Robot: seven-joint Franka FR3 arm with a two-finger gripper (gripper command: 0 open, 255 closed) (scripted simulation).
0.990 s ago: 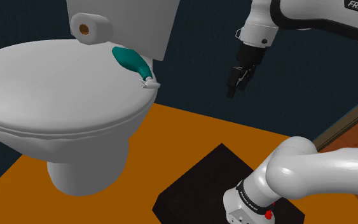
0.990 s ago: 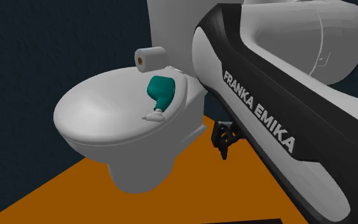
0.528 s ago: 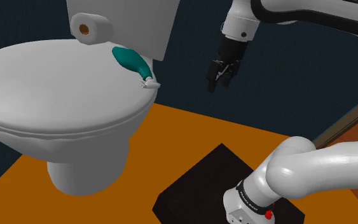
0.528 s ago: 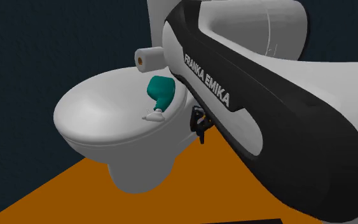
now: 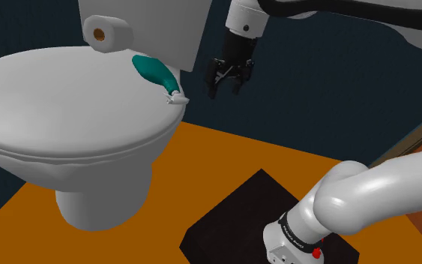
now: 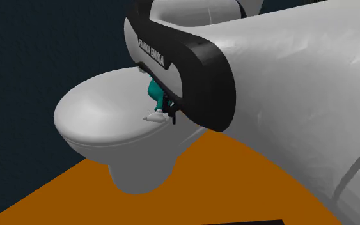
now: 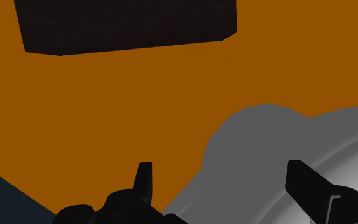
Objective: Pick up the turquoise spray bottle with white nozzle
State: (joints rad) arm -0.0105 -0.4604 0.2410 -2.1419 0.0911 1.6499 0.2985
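Dark wall (image 5: 336, 97); turquoise white-nozzled spray bottle (image 5: 153, 73) lies flat on white toilet lid (image 5: 67, 97); beside it we see black fingers (image 7: 304, 184) apart, empty, pre-grasp.

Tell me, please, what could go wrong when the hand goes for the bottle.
1. The bottle lies on its side near the edge of the lid, with its nozzle at the rim. A nudge from the open hand might knock it to the floor.
2. The tank stands close behind it, so a finger may strike the tank.
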